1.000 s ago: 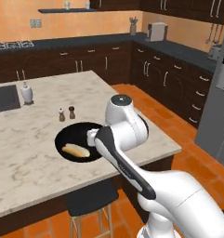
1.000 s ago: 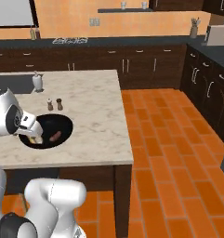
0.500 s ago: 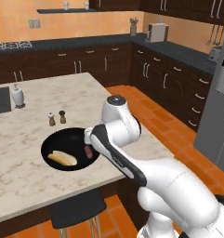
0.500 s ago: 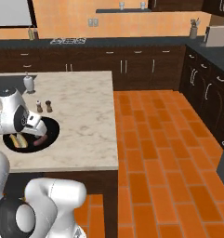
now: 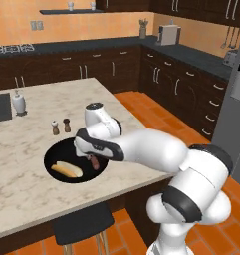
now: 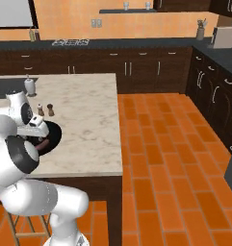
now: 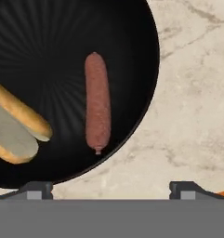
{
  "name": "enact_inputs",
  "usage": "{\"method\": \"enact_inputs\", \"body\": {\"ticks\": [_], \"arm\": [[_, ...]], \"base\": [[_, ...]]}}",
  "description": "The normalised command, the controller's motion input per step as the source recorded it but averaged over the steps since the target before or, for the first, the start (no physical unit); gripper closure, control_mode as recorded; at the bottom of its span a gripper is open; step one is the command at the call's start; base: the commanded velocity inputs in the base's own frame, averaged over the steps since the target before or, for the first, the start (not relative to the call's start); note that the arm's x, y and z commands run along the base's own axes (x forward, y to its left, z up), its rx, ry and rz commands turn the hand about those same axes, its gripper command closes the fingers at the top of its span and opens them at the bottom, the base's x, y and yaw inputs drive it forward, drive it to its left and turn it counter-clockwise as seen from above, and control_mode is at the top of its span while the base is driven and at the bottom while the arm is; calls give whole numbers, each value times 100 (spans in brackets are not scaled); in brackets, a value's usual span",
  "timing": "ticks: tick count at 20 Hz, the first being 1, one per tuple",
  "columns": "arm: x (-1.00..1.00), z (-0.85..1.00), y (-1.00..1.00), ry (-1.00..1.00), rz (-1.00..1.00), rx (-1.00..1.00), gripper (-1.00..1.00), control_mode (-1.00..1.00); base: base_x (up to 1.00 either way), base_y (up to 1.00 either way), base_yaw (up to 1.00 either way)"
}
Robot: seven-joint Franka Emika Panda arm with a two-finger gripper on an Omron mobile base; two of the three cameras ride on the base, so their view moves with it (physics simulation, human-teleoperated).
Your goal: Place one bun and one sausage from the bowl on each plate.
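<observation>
The wide, shallow, round black bowl [image 5: 54,152] is seen on the beige marbled stone table [image 5: 22,194], near its front edge. Inside the bowl, one elongated golden-yellow hot-dog bun [image 5: 66,170] with a paler cut side is located in the left half, and one short reddish-brown cylindrical sausage [image 5: 94,162] is located in the right half, the two being apart. The two-finger pincer [image 7: 111,188] is positioned over the right part of the bowl, directly above the sausage. In the hand view, the two dark fingertips [image 7: 35,189] are shown far apart at the bottom edge, so the pincer is spread wide and nothing is held between them. In that view the sausage [image 7: 97,102] lies lengthwise along the middle of the picture, between the lines of the two fingers and ahead of them, with no contact visible; the bun [image 7: 16,123] lies to the left, split open with its grey-pale cut face showing, and the bowl rim [image 7: 150,88] curves past on the right over the table surface [image 7: 192,102]. Two small dark shakers [image 5: 60,126] and a white bottle [image 5: 18,103] are set on the table behind the bowl.
</observation>
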Motion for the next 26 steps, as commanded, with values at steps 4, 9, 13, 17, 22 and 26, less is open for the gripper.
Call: {"method": "enact_inputs", "body": {"ticks": [4,9,13,17,22,26], "arm": [[42,-59,13,1,0,-6,-100,-100],[7,-68,-4,-4,-1,0,-100,-100],[-4,-36,-11,-10,-2,0,-100,-100],[-3,-29,-12,-23,0,0,-100,-100],[18,-27,0,-12,-1,0,-100,-100],[29,-23,0,0,0,0,100,-100]], "base": [[0,0,0],[0,0,0],[0,0,0],[0,0,0],[0,0,0],[0,0,0]]}}
